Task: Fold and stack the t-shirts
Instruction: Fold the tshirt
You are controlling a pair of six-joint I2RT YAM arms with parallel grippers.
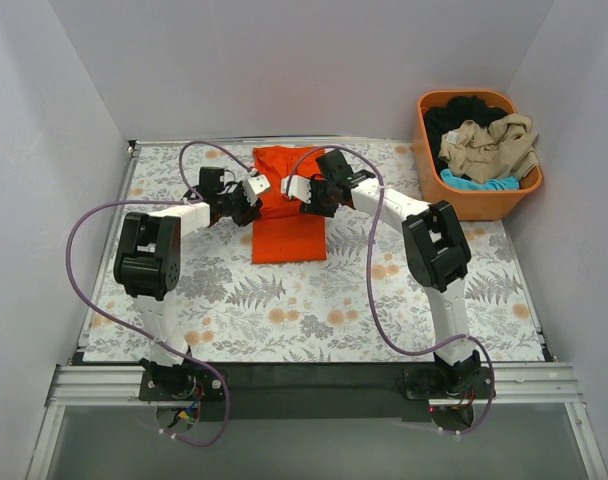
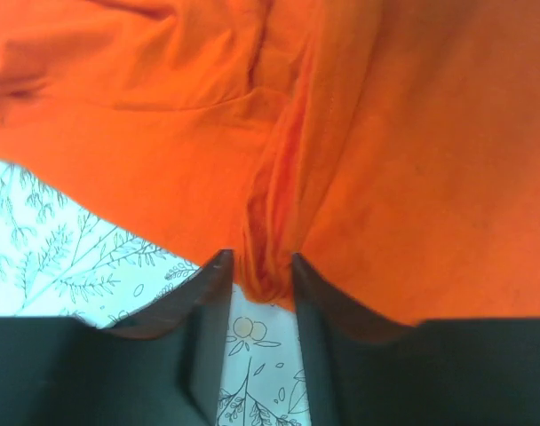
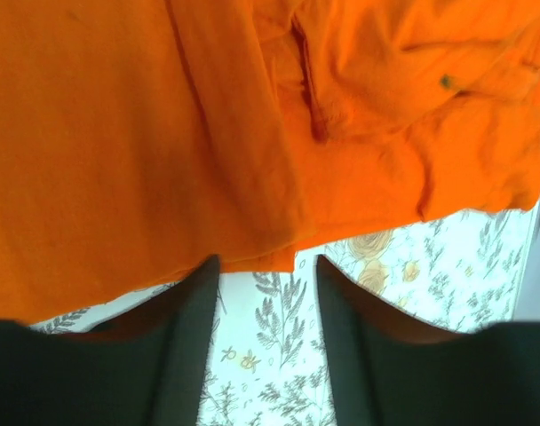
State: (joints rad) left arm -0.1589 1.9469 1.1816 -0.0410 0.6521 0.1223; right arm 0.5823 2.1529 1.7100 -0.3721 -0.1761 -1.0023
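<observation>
The orange t-shirt (image 1: 287, 215) lies partly folded on the flowered tablecloth at the far middle. My left gripper (image 1: 255, 189) is at its left edge. In the left wrist view the jaws (image 2: 258, 264) stand open around a bunched fold of the orange t-shirt (image 2: 359, 151). My right gripper (image 1: 295, 190) is over the shirt's right part. In the right wrist view its jaws (image 3: 263, 264) stand apart at the edge of the flat orange t-shirt (image 3: 119, 151), with nothing between them. Black (image 1: 464, 110), beige (image 1: 489, 145) and turquoise (image 1: 479, 183) shirts lie in the basket.
The rigid orange plastic basket (image 1: 484, 205) stands at the far right against the wall. White walls close in the left, back and right sides. The flowered tablecloth (image 1: 314, 310) covers the table. Purple cables loop beside both arms.
</observation>
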